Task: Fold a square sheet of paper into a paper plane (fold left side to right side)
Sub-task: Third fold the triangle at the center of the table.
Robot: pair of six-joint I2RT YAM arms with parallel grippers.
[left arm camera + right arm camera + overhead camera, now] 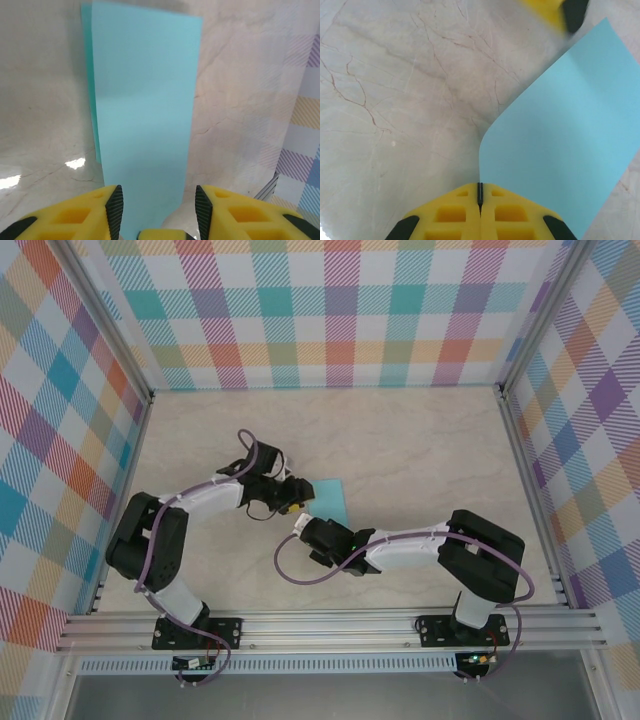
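Paper point(145, 115) curled — right fingers point(455, 212) clenched on its edge, left fingers point(75, 216) spread, near end cut off.

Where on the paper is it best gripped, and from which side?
Probably its near edge, pinched from the near side, low and flat, as the right gripper is shut on it: the paper is thin, and that edge curls up off the table, giving purchase.

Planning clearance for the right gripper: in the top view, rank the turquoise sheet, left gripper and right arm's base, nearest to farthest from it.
1. Turquoise sheet: clamped in the right gripper, spreading up and right.
2. Left gripper: just beyond it, slightly left, open over the sheet.
3. Right arm's base: far off at lower right.
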